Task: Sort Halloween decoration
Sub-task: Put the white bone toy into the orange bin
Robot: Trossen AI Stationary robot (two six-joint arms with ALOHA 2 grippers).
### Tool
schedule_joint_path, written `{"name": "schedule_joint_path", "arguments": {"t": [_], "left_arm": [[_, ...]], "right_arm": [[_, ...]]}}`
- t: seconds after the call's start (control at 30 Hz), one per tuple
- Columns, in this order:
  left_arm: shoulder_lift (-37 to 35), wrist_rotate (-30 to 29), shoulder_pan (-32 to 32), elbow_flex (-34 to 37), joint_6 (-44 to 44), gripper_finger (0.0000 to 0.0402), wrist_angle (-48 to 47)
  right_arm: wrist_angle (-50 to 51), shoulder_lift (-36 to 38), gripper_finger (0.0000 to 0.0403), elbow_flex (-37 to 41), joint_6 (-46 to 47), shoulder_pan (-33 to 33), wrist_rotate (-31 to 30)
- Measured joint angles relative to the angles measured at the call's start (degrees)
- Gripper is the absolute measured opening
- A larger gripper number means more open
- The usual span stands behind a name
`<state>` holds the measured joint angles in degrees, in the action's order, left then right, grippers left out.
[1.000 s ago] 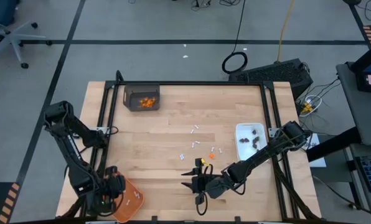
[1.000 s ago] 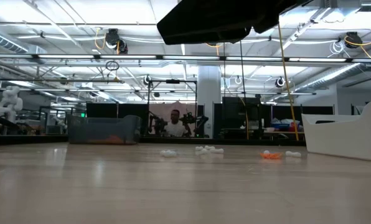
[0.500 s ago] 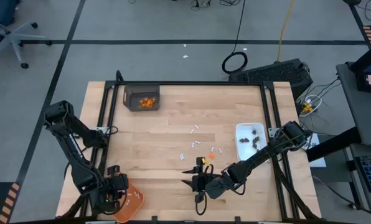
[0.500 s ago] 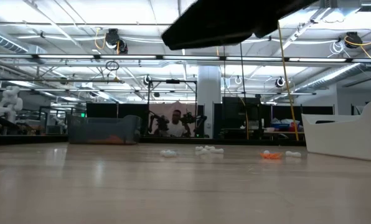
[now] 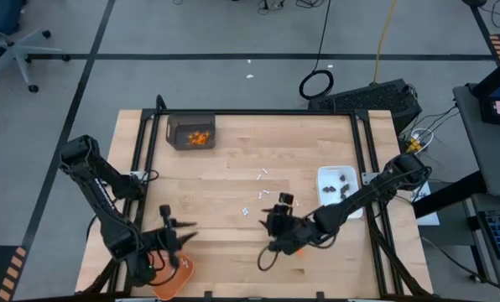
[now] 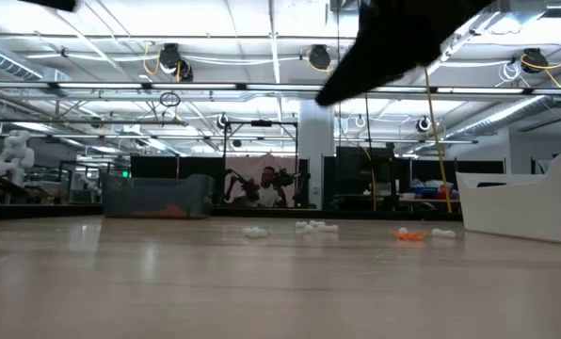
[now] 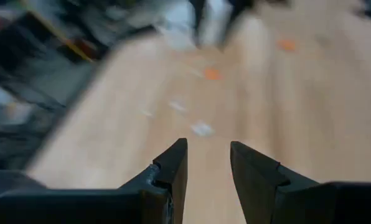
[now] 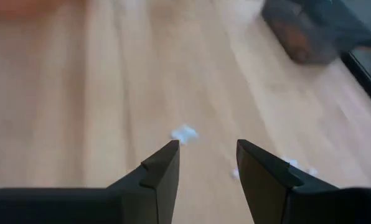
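Observation:
Small white sticks and orange bits of the Halloween decoration lie loose on the wooden table's middle. My left gripper hovers open just beyond the orange tray at the near left, nothing between its fingers. My right gripper hovers open over the table's middle, near the white sticks, also empty. No dark bits show loose on the table.
A grey bin holding orange bits stands at the far left corner. A white rectangular dish with dark bits sits at the right edge. Black rails frame the table; bare wood lies between bin and sticks.
My left gripper has risen from over the orange tray, swung toward the table's middle and rolled about. My right gripper has gone toward the far edge, closer to the loose white sticks. The pieces on the table have stayed put.

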<state>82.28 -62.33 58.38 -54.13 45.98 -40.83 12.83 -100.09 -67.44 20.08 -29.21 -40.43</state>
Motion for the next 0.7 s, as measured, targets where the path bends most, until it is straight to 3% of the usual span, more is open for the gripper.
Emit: {"name": "schedule_joint_path", "arguments": {"t": [0.13,0.27,0.47,0.7], "left_arm": [[0.1,-4.9,-3.9,1.3,1.9,0.0121,0.1],[0.1,-5.2,-7.7,3.2,4.5,0.0121,3.2],[0.1,-2.8,-11.3,5.9,4.7,0.0121,8.3],[0.1,-2.3,-13.0,6.1,4.5,0.0121,9.4]], "right_arm": [[1.9,-1.4,0.0144,0.0,-2.4,4.1,6.3],[-3.5,-4.5,0.0144,0.1,-5.8,8.6,16.0],[-11.7,-10.2,0.0144,0.2,-11.4,13.6,23.8],[-14.3,-13.8,0.0144,0.2,-12.8,16.4,25.6]]}}
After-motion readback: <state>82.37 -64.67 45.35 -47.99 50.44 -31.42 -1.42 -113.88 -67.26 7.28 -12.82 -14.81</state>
